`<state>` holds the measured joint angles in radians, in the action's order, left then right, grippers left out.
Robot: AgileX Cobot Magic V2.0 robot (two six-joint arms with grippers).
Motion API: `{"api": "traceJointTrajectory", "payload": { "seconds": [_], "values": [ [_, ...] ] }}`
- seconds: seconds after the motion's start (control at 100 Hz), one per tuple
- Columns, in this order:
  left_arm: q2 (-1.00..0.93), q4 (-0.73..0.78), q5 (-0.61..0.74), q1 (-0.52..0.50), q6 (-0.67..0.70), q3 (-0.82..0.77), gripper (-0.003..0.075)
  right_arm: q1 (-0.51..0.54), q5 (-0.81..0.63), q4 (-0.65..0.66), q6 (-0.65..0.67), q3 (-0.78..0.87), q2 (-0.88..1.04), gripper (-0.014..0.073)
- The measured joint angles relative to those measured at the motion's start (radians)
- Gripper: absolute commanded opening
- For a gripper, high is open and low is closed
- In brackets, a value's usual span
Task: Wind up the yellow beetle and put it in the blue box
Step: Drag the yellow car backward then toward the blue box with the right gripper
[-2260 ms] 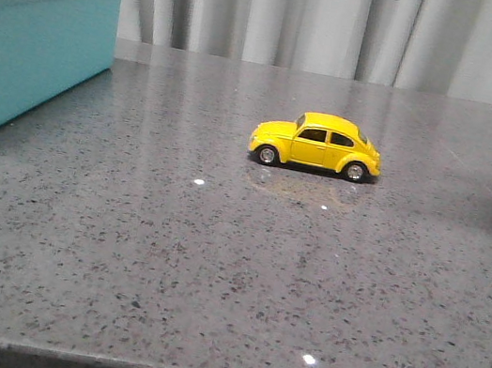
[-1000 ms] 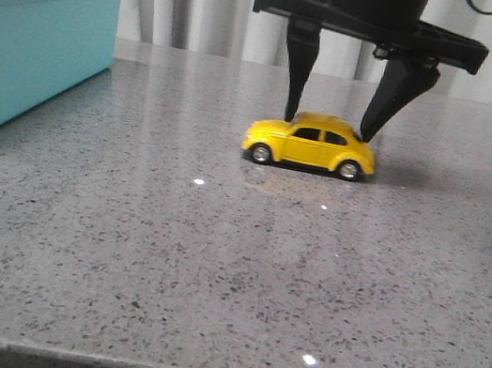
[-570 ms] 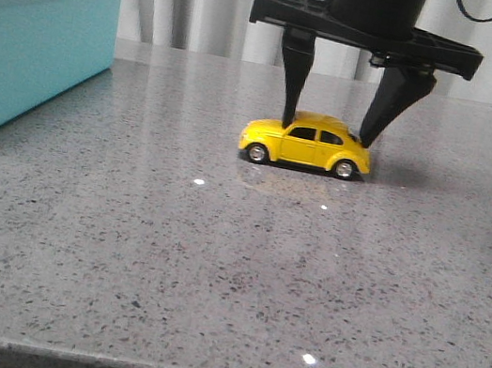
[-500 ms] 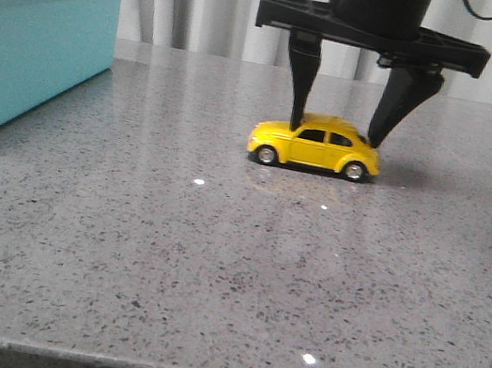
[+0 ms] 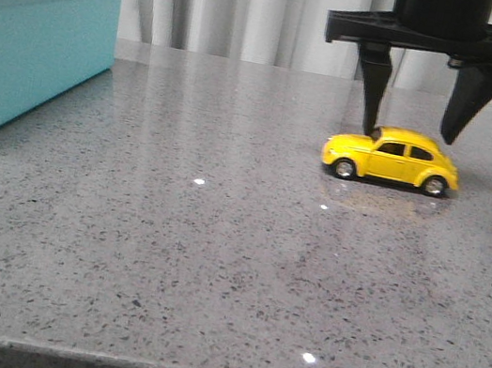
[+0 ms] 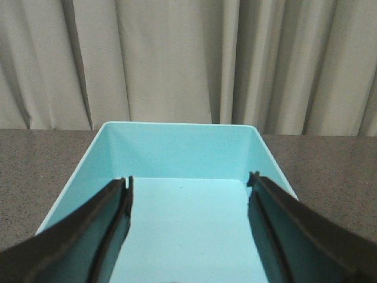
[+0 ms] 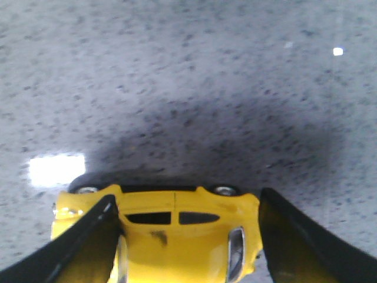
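The yellow beetle [image 5: 392, 158] stands on its wheels on the grey table, right of centre, nose pointing left. My right gripper [image 5: 408, 135] reaches down over it, with one finger at the windscreen and the other at the rear, touching the car. In the right wrist view the beetle [image 7: 182, 236] fills the gap between the fingers of the gripper [image 7: 188, 197]. The blue box [image 5: 33, 42] stands at the far left. My left gripper [image 6: 189, 178] hangs open and empty above the box's open inside [image 6: 177, 150]; it is out of the front view.
The speckled grey table [image 5: 213, 264] runs to a front edge near the bottom of the front view. A grey curtain [image 5: 240, 2] hangs behind the table.
My right gripper came down over the beetle and touched it. The car slid a little left, then gripper and car together moved well to the right.
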<state>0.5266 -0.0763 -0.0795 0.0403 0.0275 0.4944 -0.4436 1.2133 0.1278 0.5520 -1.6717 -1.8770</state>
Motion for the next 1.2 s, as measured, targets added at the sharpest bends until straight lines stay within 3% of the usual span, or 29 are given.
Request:
{"api": "traceJointTrajectory", "payload": {
  "seconds": [0.44, 0.69, 0.91, 1.2],
  "values": [
    [0.0, 0.0, -0.002, 0.0, 0.0, 0.0, 0.0421, 0.105, -0.003, 0.067, -0.014, 0.227, 0.167, 0.0496],
    [0.0, 0.0, -0.002, 0.0, 0.0, 0.0, 0.0421, 0.136, 0.01, 0.085, -0.042, 0.239, 0.291, 0.0496],
    [0.0, 0.0, -0.002, 0.0, 0.0, 0.0, 0.0421, 0.079, -0.034, 0.072, -0.076, 0.239, 0.455, 0.0496],
    [0.0, 0.0, -0.006, 0.0, 0.0, 0.0, 0.0421, -0.01, -0.193, 0.067, -0.084, 0.316, 0.621, 0.0496]
  ]
}}
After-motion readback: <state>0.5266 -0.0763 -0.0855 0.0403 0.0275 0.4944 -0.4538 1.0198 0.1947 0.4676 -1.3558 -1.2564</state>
